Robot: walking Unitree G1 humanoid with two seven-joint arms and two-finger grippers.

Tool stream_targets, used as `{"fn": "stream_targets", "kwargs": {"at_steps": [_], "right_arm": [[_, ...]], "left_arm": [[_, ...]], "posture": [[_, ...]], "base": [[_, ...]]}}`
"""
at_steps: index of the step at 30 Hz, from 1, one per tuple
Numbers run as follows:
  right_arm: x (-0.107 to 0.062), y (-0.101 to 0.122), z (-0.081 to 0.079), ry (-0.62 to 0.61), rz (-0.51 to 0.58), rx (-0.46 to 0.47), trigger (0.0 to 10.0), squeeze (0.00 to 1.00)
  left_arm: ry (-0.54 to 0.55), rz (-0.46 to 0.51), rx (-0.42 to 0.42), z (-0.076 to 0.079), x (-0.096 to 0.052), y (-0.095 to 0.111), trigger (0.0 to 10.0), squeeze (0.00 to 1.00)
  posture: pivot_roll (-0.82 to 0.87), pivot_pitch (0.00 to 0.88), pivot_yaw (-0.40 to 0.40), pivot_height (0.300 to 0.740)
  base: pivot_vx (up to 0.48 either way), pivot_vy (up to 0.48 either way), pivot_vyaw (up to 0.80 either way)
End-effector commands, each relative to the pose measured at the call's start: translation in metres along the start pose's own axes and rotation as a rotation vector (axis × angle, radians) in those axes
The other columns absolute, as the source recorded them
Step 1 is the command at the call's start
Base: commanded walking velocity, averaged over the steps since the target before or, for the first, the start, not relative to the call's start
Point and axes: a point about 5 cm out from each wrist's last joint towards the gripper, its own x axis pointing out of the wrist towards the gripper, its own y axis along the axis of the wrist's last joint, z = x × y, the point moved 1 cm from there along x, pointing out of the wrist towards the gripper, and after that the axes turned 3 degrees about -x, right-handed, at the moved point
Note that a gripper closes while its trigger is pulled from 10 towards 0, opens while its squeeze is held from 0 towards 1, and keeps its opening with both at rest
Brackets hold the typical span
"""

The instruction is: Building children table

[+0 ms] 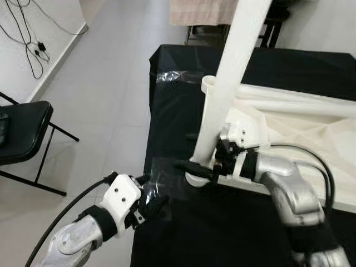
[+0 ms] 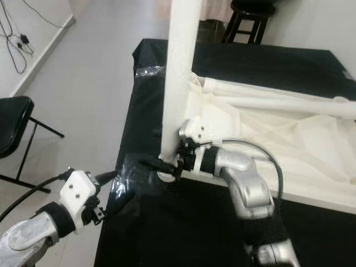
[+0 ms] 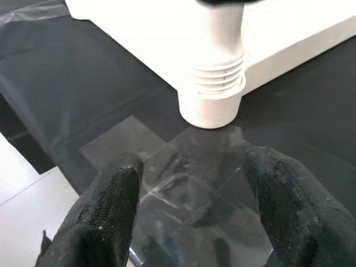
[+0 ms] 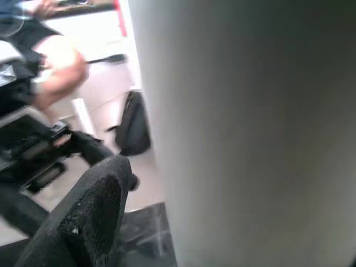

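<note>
A white children's table top (image 1: 300,128) lies upside down on a black-covered table (image 1: 183,239). A white table leg (image 1: 233,72) stands upright in its near-left corner socket, which rests on the black cover. My right gripper (image 1: 196,167) is open around the leg's base, with one black finger (image 4: 83,222) beside the leg. My left gripper (image 1: 153,201) hovers open at the black table's left edge, above clear plastic film (image 3: 167,167), a short way from the leg's lower end. Nothing sits between its fingertips (image 3: 111,211).
A black folding chair (image 1: 22,130) stands on the tiled floor to the left, with cables (image 1: 33,50) near the wall. A dark stool (image 2: 250,16) is beyond the table. More clear plastic (image 1: 167,75) lies at the table's far left corner. A person (image 4: 55,72) appears blurred.
</note>
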Motion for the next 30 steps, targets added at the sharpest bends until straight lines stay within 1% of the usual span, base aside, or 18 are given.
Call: {"fn": "stream_targets", "kwargs": {"at_steps": [1, 5, 6, 8, 9, 14, 17, 18, 21, 22, 23, 24, 25, 26, 27, 28, 29, 30], "right_arm": [[0.005, -0.003, -0.002, 0.086, 0.005, 0.008, 10.0, 0.00], [0.006, -0.003, 0.002, 0.117, -0.001, 0.009, 10.0, 0.00], [0.006, -0.003, 0.005, 0.135, -0.001, 0.016, 3.2, 0.00], [0.006, -0.003, 0.005, 0.135, -0.001, 0.016, 3.2, 0.00], [0.006, -0.003, 0.009, 0.154, -0.010, 0.022, 0.0, 0.00], [0.000, -0.007, 0.013, 0.186, -0.026, 0.046, 0.0, 0.00], [-0.011, -0.017, 0.009, 0.119, -0.038, 0.061, 0.0, 0.00], [-0.011, -0.017, 0.009, 0.119, -0.038, 0.061, 0.0, 0.00], [-0.021, -0.027, 0.007, -0.036, -0.061, 0.059, 0.0, 0.00], [-0.021, -0.027, 0.007, -0.036, -0.061, 0.059, 0.0, 0.00], [-0.021, -0.030, 0.008, -0.154, -0.070, 0.057, 0.0, 0.00], [-0.021, -0.031, 0.009, -0.234, -0.076, 0.056, 0.0, 0.00], [-0.024, -0.042, 0.022, -0.691, -0.147, 0.064, 0.0, 0.00], [-0.024, -0.042, 0.022, -0.691, -0.147, 0.064, 0.0, 0.00], [-0.025, -0.055, 0.008, -0.853, -0.204, 0.106, 0.0, 0.00], [-0.023, -0.063, -0.006, -0.920, -0.235, 0.130, 0.0, 0.00], [-0.013, -0.070, -0.023, -0.884, -0.254, 0.147, 0.0, 0.00], [-0.008, -0.069, -0.028, -0.825, -0.235, 0.134, 0.0, 0.00]], "left_arm": [[-0.015, -0.023, 0.013, 0.003, -0.001, -0.001, 10.0, 0.00], [-0.012, -0.024, 0.020, 0.003, -0.001, -0.001, 10.0, 0.00], [-0.010, -0.023, 0.022, 0.002, -0.001, 0.000, 10.0, 0.00], [-0.010, -0.023, 0.022, 0.002, -0.001, 0.000, 10.0, 0.00], [-0.006, -0.024, 0.025, 0.002, 0.000, 0.000, 10.0, 0.00], [0.003, -0.024, 0.030, 0.000, 0.000, 0.001, 10.0, 0.00], [0.005, -0.025, 0.033, 0.000, 0.000, 0.001, 10.0, 0.00], [0.005, -0.025, 0.033, 0.000, 0.000, 0.001, 10.0, 0.00], [0.004, -0.032, 0.036, -0.002, 0.000, 0.000, 10.0, 0.00], [0.004, -0.032, 0.036, -0.002, 0.000, 0.000, 10.0, 0.00], [0.003, -0.033, 0.036, -0.002, 0.000, 0.000, 10.0, 0.00], [0.003, -0.034, 0.037, -0.003, -0.001, 0.000, 10.0, 0.00], [0.005, -0.040, 0.040, -0.005, -0.001, -0.001, 10.0, 0.00], [0.005, -0.040, 0.040, -0.005, -0.001, -0.001, 10.0, 0.00], [0.009, -0.042, 0.040, -0.006, -0.002, -0.001, 10.0, 0.00], [0.012, -0.043, 0.042, -0.007, -0.002, -0.001, 10.0, 0.00], [0.015, -0.046, 0.042, -0.008, -0.003, -0.001, 10.0, 0.00], [0.017, -0.048, 0.043, -0.009, -0.003, -0.001, 10.0, 0.00]], "posture": [[0.13, 0.175, -0.072, 0.740], [0.14, 0.174, -0.076, 0.740], [0.14, 0.176, -0.080, 0.740], [0.14, 0.176, -0.080, 0.740], [0.14, 0.177, -0.082, 0.740], [0.12, 0.181, -0.091, 0.740], [0.10, 0.189, -0.085, 0.740], [0.10, 0.189, -0.085, 0.740], [0.09, 0.193, -0.082, 0.740], [0.09, 0.193, -0.082, 0.740], [0.08, 0.196, -0.087, 0.740], [0.08, 0.197, -0.091, 0.740], [0.08, 0.199, -0.092, 0.740], [0.08, 0.199, -0.092, 0.740], [0.07, 0.206, -0.089, 0.740], [0.08, 0.208, -0.089, 0.740], [0.07, 0.203, -0.071, 0.740], [0.07, 0.200, -0.066, 0.740]], "base": [[0.000, 0.000, 0.00], [0.000, 0.000, 0.00], [0.000, 0.000, 0.00], [0.000, 0.000, 0.00], [0.000, 0.000, 0.00], [0.000, 0.000, 0.00], [0.000, 0.000, 0.00], [0.000, 0.000, 0.00], [0.000, 0.000, 0.00], [0.000, 0.000, 0.00], [0.000, 0.000, 0.00], [0.000, 0.000, 0.00], [0.000, 0.000, 0.00], [0.000, 0.000, 0.00], [0.000, 0.000, 0.00], [0.000, 0.000, 0.00], [0.000, 0.000, 0.00], [0.000, 0.000, 0.00]]}}
